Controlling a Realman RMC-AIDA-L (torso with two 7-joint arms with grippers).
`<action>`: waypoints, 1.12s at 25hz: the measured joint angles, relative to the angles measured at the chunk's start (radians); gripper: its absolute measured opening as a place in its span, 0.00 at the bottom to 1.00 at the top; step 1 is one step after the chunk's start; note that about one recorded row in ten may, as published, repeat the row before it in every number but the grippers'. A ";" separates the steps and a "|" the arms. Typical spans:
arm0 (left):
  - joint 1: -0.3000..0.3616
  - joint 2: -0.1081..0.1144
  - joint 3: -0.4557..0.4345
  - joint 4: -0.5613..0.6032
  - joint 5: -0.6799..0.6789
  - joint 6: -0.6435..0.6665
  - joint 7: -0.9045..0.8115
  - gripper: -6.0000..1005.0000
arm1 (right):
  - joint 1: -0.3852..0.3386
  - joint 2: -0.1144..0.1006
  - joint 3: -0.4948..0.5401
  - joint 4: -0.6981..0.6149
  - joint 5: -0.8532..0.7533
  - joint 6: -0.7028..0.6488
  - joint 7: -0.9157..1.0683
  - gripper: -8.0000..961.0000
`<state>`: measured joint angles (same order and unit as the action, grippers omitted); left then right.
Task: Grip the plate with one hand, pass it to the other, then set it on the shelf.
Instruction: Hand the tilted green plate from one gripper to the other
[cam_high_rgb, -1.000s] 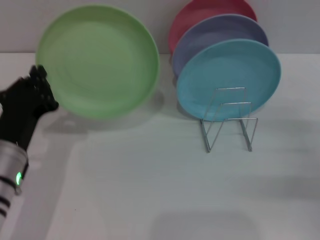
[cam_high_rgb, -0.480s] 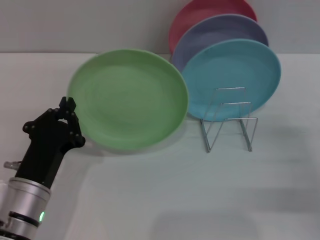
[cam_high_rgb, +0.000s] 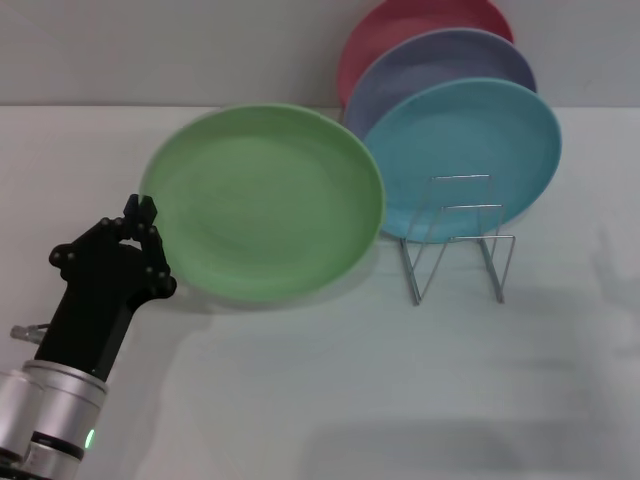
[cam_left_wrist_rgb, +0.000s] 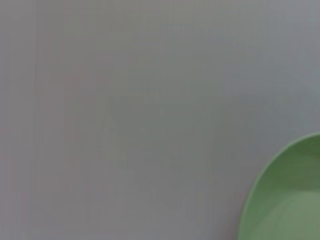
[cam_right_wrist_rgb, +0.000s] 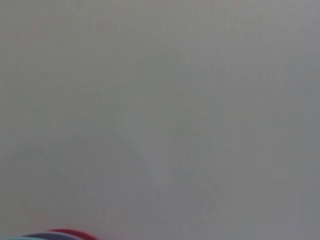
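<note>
The light green plate (cam_high_rgb: 265, 200) hangs tilted above the table at centre left, its face toward me. My left gripper (cam_high_rgb: 147, 222) is shut on its left rim, with the black wrist and silver arm running down to the lower left. The plate's right edge overlaps the turquoise plate in the head view; whether they touch I cannot tell. The shelf (cam_high_rgb: 457, 245), a silver wire rack, stands at the right. The left wrist view shows only a curve of the plate's rim (cam_left_wrist_rgb: 287, 200). My right gripper is out of view.
A turquoise plate (cam_high_rgb: 480, 150), a lavender plate (cam_high_rgb: 440, 60) and a red plate (cam_high_rgb: 410, 20) stand upright in the rack's rear slots, against the back wall. The rack's front loops (cam_high_rgb: 455, 265) hold nothing. The red plate's top edge (cam_right_wrist_rgb: 70, 232) shows in the right wrist view.
The left arm has carried the plate down and to the right, from the far left toward the rack. Over the last half second it moved only slightly further right.
</note>
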<state>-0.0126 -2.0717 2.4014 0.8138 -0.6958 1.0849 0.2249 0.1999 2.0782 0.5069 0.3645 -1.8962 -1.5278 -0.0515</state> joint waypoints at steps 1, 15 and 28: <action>0.000 0.001 -0.002 -0.002 0.001 0.003 0.001 0.03 | -0.003 0.000 -0.014 0.014 0.000 0.000 0.000 0.77; -0.002 -0.003 0.000 -0.005 -0.007 0.043 0.109 0.03 | -0.067 -0.004 -0.178 0.287 0.001 0.018 -0.217 0.77; -0.007 -0.007 0.015 -0.005 -0.015 0.061 0.165 0.03 | -0.052 -0.024 -0.231 0.352 -0.006 0.084 -0.216 0.76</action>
<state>-0.0200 -2.0784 2.4162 0.8091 -0.7103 1.1463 0.3897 0.1481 2.0541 0.2758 0.7163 -1.9021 -1.4441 -0.2680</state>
